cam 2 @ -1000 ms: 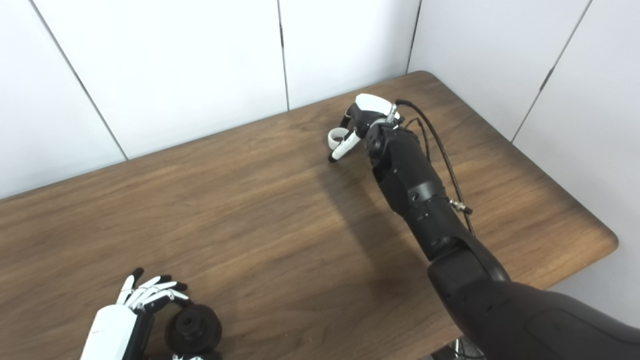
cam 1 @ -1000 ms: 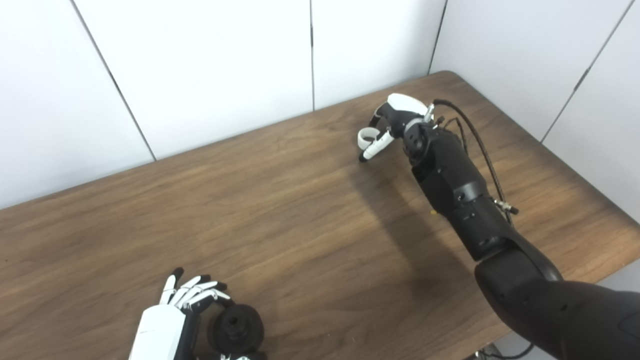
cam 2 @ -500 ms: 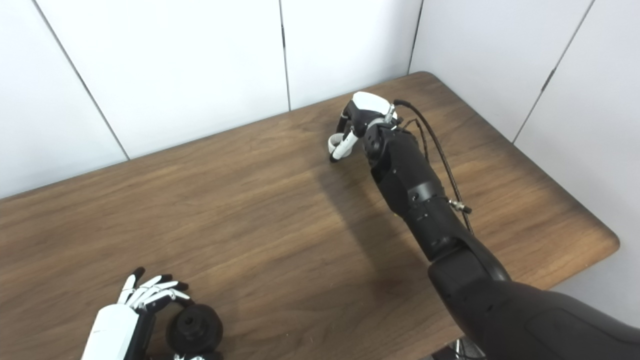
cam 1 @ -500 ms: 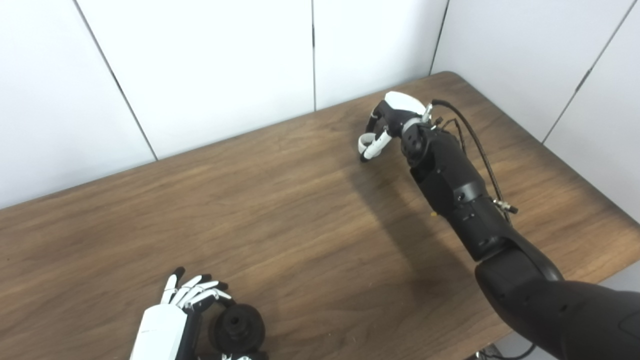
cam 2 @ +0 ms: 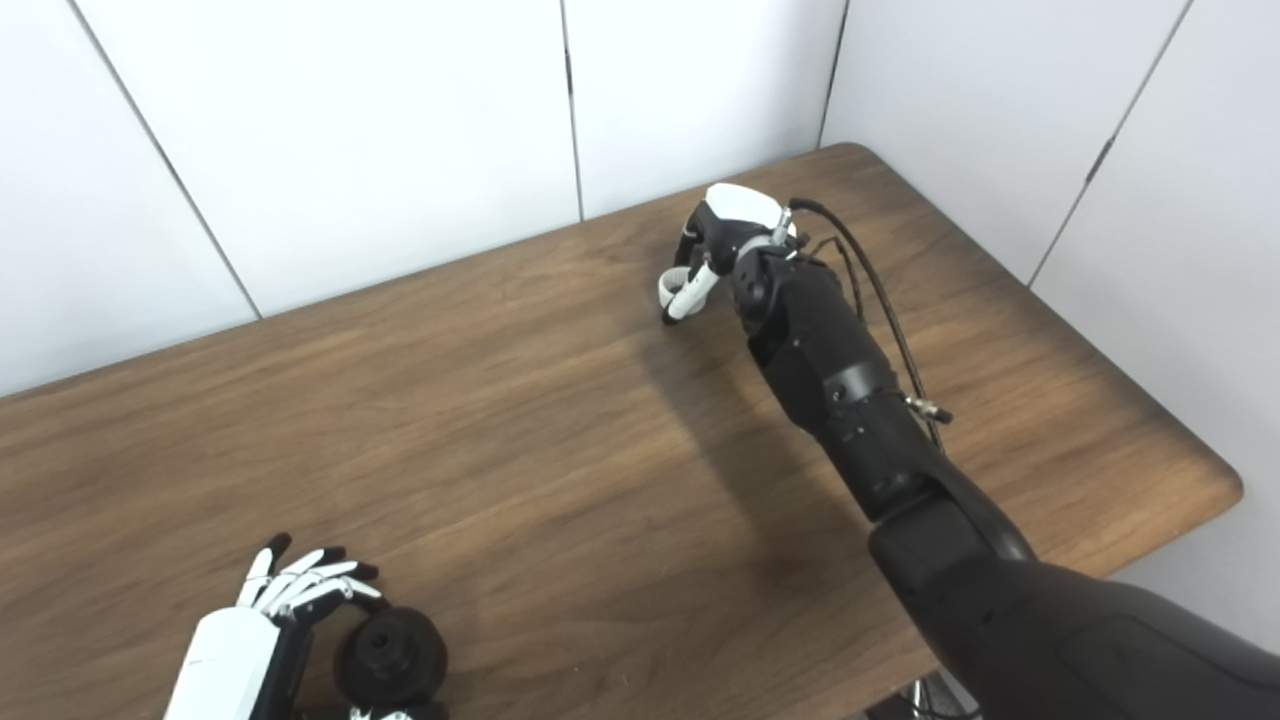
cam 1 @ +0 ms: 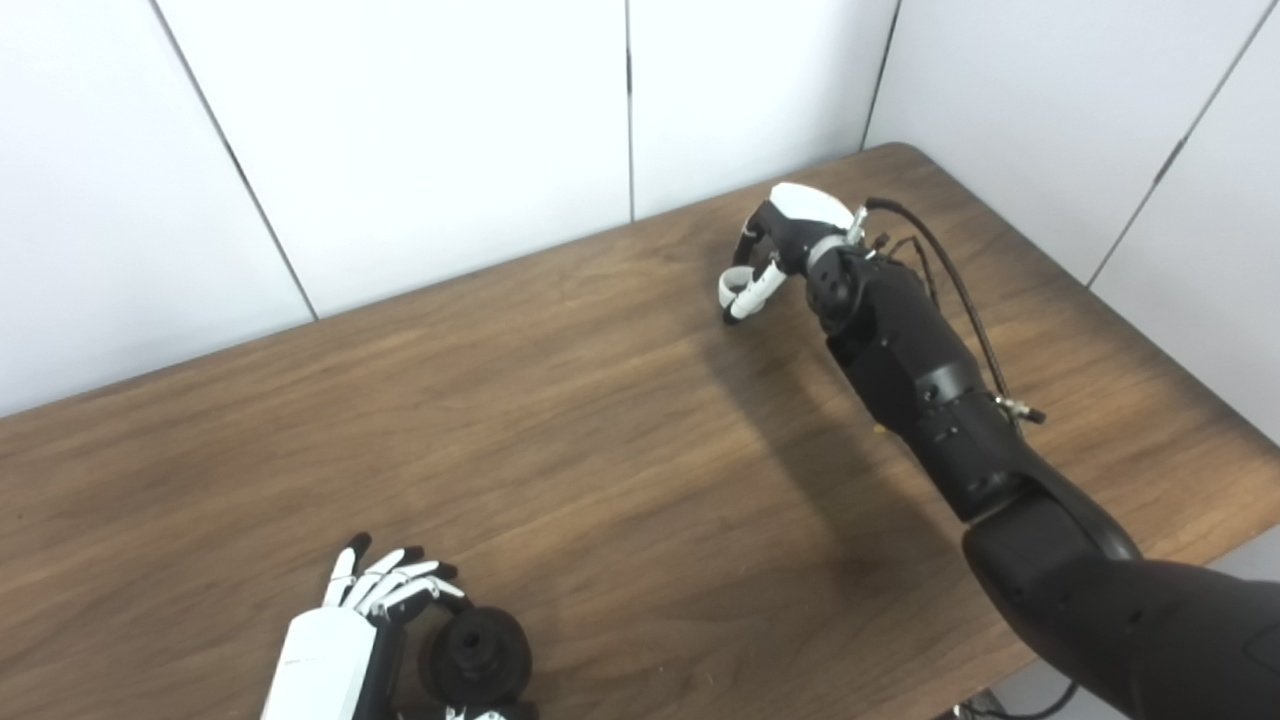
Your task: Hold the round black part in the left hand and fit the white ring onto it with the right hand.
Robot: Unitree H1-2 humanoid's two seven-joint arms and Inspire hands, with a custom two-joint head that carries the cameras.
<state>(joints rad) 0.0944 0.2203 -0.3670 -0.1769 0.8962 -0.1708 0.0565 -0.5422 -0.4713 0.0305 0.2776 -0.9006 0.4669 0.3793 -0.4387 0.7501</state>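
Wooden table (cam 1: 560, 420) set against white wall panels (cam 1: 420, 130), seen from above. Left hand (cam 1: 345, 645) at the near left edge, white back upward, fingers (cam 1: 385, 585) fanned forward and slightly curled over the rim of the black part (cam 1: 475, 655). Black part round, with a raised hub and a hole in the middle, lying just right of the palm and partly cupped by it; thumb mostly cut off by the bottom edge, so a real clamp cannot be told, only contact along the part's left side. Right arm (cam 1: 930, 400) stretched far across the table toward the back right corner, black casing, a braided cable (cam 1: 950, 280) looping along its outer side. Right hand (cam 1: 785, 235) bent down at the wrist, white back on top, fingers curled inward and closed around the ring (cam 2: 672, 289). Ring white, held at the fingertips, about flat with its opening facing up, with one white finger (cam 1: 752, 292) crossing its front. Whether the ring sits on the wood or is lifted just clear of it cannot be told; a dark fingertip reaches down to or near the surface below it. Ring and black part well apart, at opposite ends of the table. Soft shadow of the arm falling on the wood to its left.
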